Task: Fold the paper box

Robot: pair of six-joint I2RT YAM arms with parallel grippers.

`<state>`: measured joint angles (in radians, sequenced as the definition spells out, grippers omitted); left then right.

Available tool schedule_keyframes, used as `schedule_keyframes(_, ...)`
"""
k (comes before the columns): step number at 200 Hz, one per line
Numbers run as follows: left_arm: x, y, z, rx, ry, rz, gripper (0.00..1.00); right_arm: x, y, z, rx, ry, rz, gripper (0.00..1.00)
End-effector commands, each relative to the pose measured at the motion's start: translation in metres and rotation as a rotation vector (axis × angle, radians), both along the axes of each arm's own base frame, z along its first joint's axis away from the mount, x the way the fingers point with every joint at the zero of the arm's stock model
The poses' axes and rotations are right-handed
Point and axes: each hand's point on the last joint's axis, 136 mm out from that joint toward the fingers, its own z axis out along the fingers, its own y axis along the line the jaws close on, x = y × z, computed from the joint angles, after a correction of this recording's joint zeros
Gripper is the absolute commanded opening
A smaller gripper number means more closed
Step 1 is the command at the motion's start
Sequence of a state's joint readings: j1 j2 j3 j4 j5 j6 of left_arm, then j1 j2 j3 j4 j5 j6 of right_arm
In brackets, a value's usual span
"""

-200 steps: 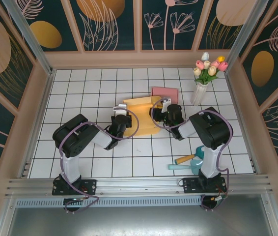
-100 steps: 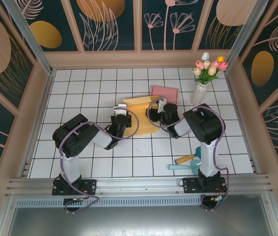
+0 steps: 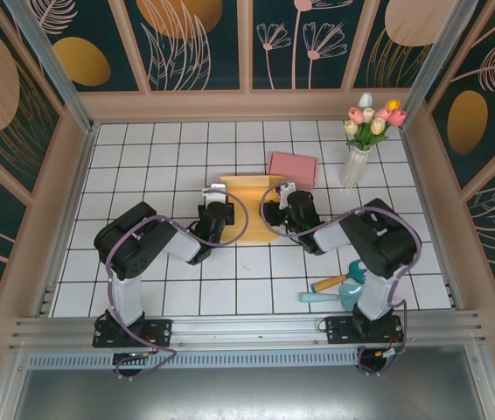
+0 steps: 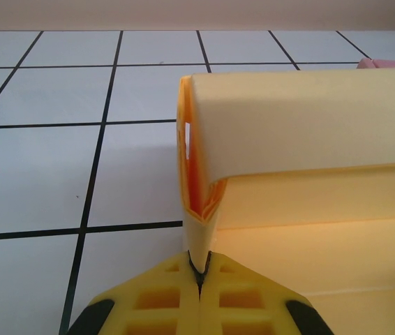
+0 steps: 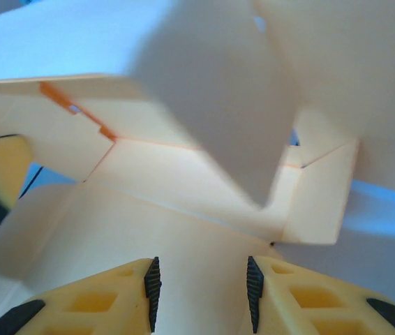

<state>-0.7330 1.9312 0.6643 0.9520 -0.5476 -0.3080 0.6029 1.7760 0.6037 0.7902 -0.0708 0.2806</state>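
The yellow paper box [image 3: 249, 208] lies partly folded in the middle of the white tiled table [image 3: 142, 157]. My left gripper [image 3: 218, 213] is at its left edge. In the left wrist view the left gripper [image 4: 199, 271] is shut on the bottom corner of the box's upright folded side wall [image 4: 197, 167]. My right gripper [image 3: 277, 208] is at the box's right side. In the right wrist view it [image 5: 203, 296] stands open over a flat inner panel [image 5: 183, 237], with raised flaps [image 5: 316, 202] ahead of it.
A pink closed box [image 3: 293, 168] lies just behind the box. A white vase of tulips [image 3: 356, 162] stands at the back right. A teal trowel with a wooden handle [image 3: 335, 285] lies near the right arm's base. Wooden walls ring the table.
My right gripper has moved left into the box, and the box's right side has been pushed in and looks narrower. The left gripper has kept its hold in place.
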Motion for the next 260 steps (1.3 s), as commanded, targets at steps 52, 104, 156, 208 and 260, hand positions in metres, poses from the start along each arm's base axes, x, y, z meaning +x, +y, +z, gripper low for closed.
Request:
schedule_keyframes(52,-0.015,-0.016,-0.024,0.036,0.077,-0.132,0.0,-0.05,-0.056,0.012,-0.267,0.011,-0.139,0.43)
schedule_keyframes(104,-0.028,-0.033,-0.027,0.046,0.085,-0.279,0.0,-0.041,-0.165,0.069,-0.31,-0.088,-0.568,0.46)
schedule_keyframes(156,-0.026,-0.041,-0.031,0.057,0.103,-0.31,0.0,-0.034,-0.157,0.057,-0.236,-0.024,-0.458,0.47)
schedule_keyframes(208,-0.025,-0.042,-0.033,0.06,0.11,-0.309,0.0,-0.032,-0.114,0.038,-0.186,0.034,-0.244,0.46)
schedule_keyframes(260,-0.024,-0.043,-0.033,0.062,0.112,-0.311,0.0,-0.033,-0.096,0.049,-0.171,-0.014,-0.16,0.46)
